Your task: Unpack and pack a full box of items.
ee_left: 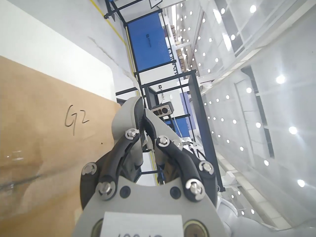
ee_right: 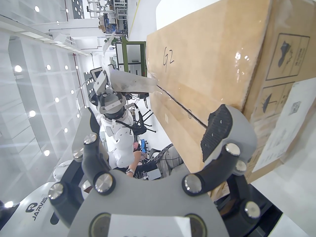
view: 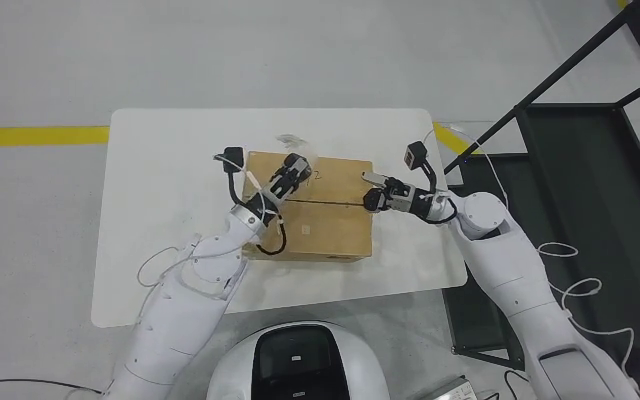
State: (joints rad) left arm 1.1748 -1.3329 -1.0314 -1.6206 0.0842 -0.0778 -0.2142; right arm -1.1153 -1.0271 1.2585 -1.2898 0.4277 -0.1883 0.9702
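Cardboard box (view: 310,215) is likely stiff; left gripper (view: 290,178) jaws clamp its flimsy tape strip (ee_right: 130,85); right gripper (view: 368,192) jaws stand apart. Grip flap edges.

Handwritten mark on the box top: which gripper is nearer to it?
Left. The left gripper hangs over the box top, just beside the handwritten mark, shut on a tape strip. The right gripper stands open at the box's end edge, farther off.
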